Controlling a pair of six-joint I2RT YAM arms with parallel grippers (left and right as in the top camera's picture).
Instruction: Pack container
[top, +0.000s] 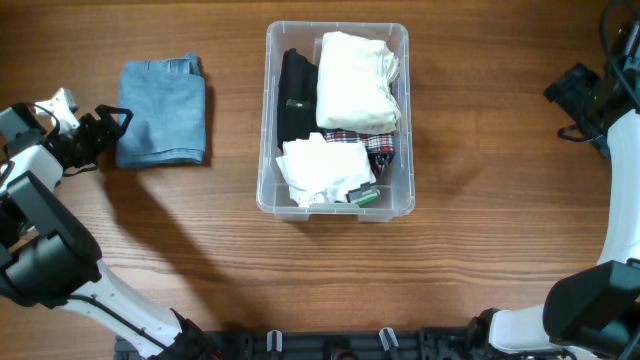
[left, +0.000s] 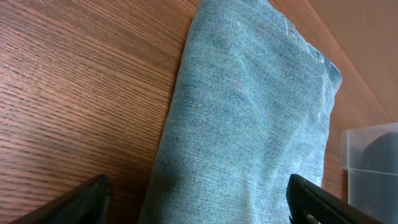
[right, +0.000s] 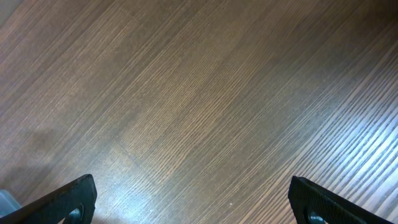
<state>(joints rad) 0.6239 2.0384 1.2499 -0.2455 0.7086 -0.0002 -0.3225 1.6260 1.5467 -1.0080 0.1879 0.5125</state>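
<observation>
With left gripper (left: 199, 205) and right gripper (right: 193, 202) spread empty, I judge the folded denim (top: 162, 110) left of the mid-table container (top: 268, 120) soft and floppy, best pinched across its thick folded edge.

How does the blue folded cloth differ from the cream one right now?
The blue cloth lies on the table left of the bin; the cream cloth sits inside it. The blue cloth is flat and smooth; the cream cloth is puffier and creased. Both are folded into rough rectangles.
</observation>
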